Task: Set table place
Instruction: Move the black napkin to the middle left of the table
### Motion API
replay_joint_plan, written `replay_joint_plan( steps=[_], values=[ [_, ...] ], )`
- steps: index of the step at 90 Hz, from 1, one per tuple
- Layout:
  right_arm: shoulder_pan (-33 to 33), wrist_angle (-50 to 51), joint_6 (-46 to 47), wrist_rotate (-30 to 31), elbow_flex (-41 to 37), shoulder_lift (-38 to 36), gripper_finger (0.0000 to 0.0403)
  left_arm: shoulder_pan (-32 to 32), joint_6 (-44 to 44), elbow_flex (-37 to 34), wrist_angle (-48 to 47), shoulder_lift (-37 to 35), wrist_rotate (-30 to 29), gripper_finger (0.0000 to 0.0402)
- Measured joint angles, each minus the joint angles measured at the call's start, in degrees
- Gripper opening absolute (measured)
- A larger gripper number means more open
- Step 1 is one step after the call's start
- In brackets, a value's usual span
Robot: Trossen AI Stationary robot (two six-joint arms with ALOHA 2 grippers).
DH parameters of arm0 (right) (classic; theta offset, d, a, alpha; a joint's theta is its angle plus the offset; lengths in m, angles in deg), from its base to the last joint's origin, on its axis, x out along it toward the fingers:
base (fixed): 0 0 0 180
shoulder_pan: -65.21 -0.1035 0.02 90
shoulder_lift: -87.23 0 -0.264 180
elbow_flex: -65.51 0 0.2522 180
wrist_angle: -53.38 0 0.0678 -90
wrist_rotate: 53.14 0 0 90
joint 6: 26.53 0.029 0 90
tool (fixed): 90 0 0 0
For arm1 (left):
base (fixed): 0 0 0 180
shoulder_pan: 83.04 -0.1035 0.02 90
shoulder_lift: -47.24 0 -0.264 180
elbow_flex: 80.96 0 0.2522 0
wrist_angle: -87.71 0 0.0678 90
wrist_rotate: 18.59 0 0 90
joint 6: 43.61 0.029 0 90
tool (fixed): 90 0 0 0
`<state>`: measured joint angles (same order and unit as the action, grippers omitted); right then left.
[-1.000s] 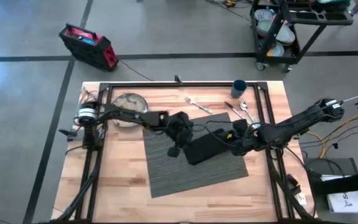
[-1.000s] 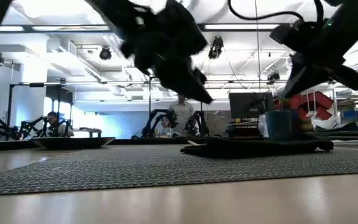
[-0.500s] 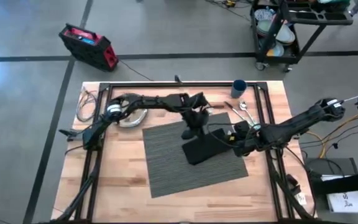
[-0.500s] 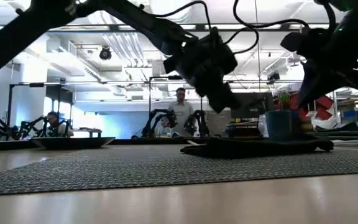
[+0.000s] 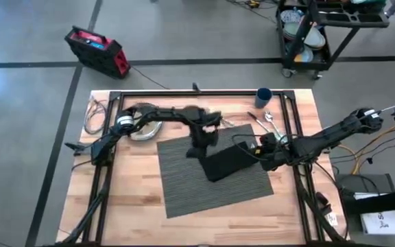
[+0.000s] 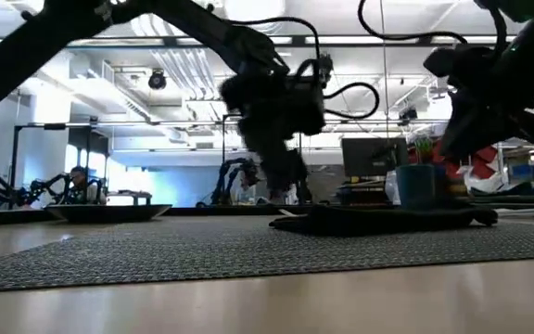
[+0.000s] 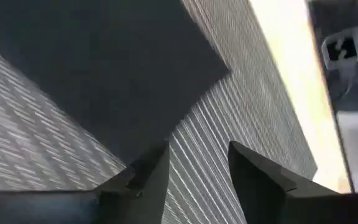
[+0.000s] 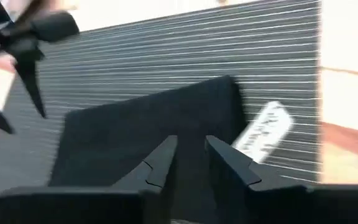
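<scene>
Both claws sit over the dark grey ribbed rectangular placemat (image 5: 211,175) mid-bench. The black cloth napkin (image 5: 230,161) lies on its right half, long axis slanting from near-left to far-right. My left claw (image 5: 199,143) hangs just off the napkin's left corner, fingers narrowly parted, empty. My right claw (image 5: 266,154) is at the napkin's right end, also slightly parted, holding nothing. Round silvery plate (image 5: 142,122) waits far-left on the light wooden plank bench (image 5: 129,206); dark blue cup (image 5: 264,97) and cutlery lie far-right. I judge the left arm better placed for the plate.
</scene>
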<state>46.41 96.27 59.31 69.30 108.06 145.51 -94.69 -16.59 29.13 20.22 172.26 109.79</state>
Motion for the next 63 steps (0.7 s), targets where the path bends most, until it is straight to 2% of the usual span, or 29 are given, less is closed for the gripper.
replay_joint_plan(
  steps=[10, 19, 32, 38, 48, 63],
  values=[
    [0.0, -8.5, -1.1, -1.5, -1.9, 0.7, 0.0105, 2.5, -3.6, -9.0, 11.9, -4.0, -3.6, 0.0125],
    [-0.4, -10.7, -0.9, -1.8, -2.2, 1.8, 0.0121, 4.5, -8.3, -16.4, 25.8, -8.7, -6.4, 0.0113],
    [-0.4, -12.2, -0.1, -1.8, -2.1, 3.6, 0.0132, 5.5, -16.9, -24.9, 38.2, -14.4, -18.0, 0.0106],
    [-0.4, -12.0, 0.5, -1.9, -2.1, 4.6, 0.0135, 5.2, -20.7, -27.8, 40.7, -16.7, -20.5, 0.0107],
    [-0.4, -12.7, 1.2, -1.9, -2.2, 5.7, 0.0137, 3.8, -30.7, -30.6, 42.3, -18.9, -21.9, 0.0116],
    [-0.4, -14.1, 1.4, -1.4, -2.1, 7.5, 0.0134, 3.2, -39.8, -33.9, 47.3, -18.7, -17.3, 0.0135]
  ],
)
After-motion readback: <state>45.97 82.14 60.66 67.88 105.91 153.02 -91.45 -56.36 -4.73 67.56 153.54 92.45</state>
